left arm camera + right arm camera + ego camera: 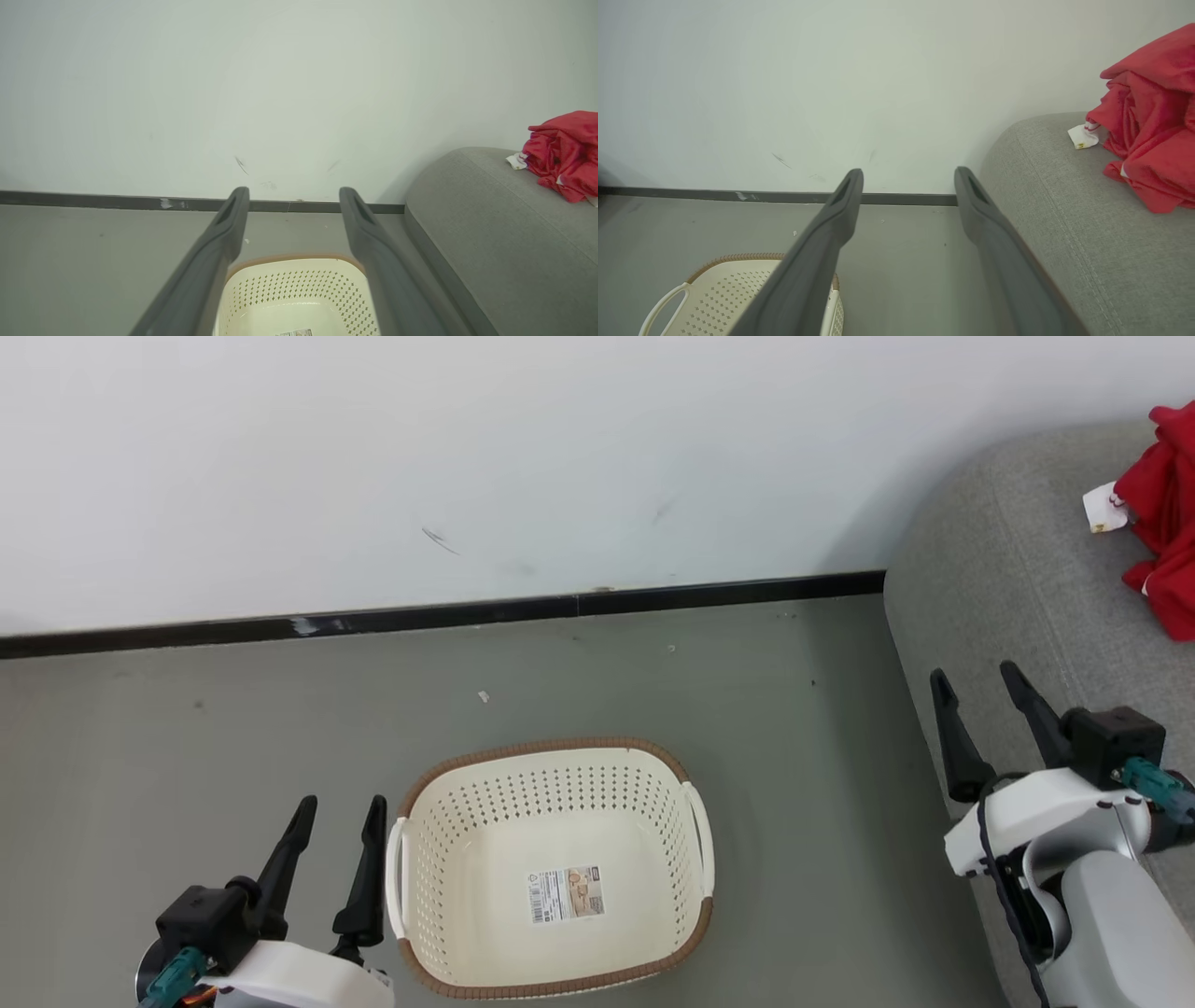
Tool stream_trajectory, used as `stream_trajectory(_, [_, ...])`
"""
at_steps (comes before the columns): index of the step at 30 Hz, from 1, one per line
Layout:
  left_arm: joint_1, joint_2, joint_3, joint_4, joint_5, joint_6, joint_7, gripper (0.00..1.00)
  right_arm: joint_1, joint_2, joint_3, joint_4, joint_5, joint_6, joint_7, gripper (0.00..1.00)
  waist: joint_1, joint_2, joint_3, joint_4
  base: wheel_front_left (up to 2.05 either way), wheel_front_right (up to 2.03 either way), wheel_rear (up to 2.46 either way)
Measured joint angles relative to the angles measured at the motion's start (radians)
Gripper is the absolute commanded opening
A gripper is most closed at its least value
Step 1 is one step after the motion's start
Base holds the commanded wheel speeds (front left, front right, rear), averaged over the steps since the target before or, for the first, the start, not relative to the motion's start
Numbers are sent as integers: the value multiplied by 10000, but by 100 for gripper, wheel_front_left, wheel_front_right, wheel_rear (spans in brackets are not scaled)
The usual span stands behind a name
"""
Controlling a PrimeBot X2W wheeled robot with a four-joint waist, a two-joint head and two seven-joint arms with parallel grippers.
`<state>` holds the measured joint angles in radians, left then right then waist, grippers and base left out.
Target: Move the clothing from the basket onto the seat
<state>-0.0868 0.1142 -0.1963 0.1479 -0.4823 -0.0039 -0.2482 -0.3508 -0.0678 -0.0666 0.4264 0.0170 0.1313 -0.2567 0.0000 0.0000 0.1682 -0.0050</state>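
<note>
Left gripper [341, 803]: fingers spread wide, nothing between them; it hangs over the floor [187, 728], fingers pointing toward the wall [560, 457].

Basket [551, 748]: stands on the floor just beside this gripper, on its right; it is close to the right finger, contact cannot be told. In the left wrist view its far rim and perforated wall show between and below the two fingers. A printed label [565, 894] lies flat on its bottom.

Right gripper [974, 674]: jaws likewise fully apart, gripping nothing; it sits at the near edge of the seat [1008, 569], left finger by the seat's rounded side, right finger over the grey upholstery. The basket lies well off to this gripper's left and lower.

Clothing [1167, 513]: crumpled red heap on top of the seat; ahead of and to the right of the right gripper, well apart from its fingertips; far to the right of the left gripper. A small white tag [1103, 511] sticks out at the heap's left edge.

Dark skirting [560, 607] runs ahead of both grippers, along the foot of the wall.
</note>
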Motion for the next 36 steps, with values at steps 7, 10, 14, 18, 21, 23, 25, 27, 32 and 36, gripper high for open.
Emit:
stream_trajectory(7, [382,-104,52,240,134,-92,0,100,928,77,-313,-301,-2,0,0,100,0,0,-615,182,0,0,0])
stream_trajectory(10, [465,-109,69,313,184,-142,0,100,1206,105,-374,-407,-4,0,0,100,0,0,-850,234,0,0,0])
stream_trajectory(14, [662,-117,150,389,274,-178,0,100,1597,134,-370,-602,-13,0,2,100,0,0,-1195,295,0,0,0])
stream_trajectory(18, [824,-121,215,439,301,-180,0,100,1943,182,-196,-629,-23,0,2,100,0,0,-1422,341,0,0,0])
stream_trajectory(21, [925,-132,247,441,364,-215,0,100,2117,224,-130,-694,-23,0,2,100,0,0,-1561,383,0,0,0])
stream_trajectory(23, [1005,-144,251,456,366,-244,0,100,2202,234,-75,-773,-23,0,2,100,1,0,-1638,412,0,0,0])
stream_trajectory(25, [1037,-148,253,464,393,-267,0,100,2282,244,-52,-834,-23,0,0,100,0,0,-1707,443,0,0,0])
stream_trajectory(27, [1060,-153,244,462,407,-408,0,100,2361,244,-23,-911,-23,0,0,100,0,0,-1766,473,0,0,0])
stream_trajectory(32, [1343,-374,140,959,405,-426,15,0,2825,443,25,-405,-21,6,12,0,0,0,-1780,479,0,0,0])
stream_trajectory(36, [1542,-522,88,1214,307,-428,81,0,3088,581,-46,2,44,6,75,0,0,0,-1783,490,0,0,0])
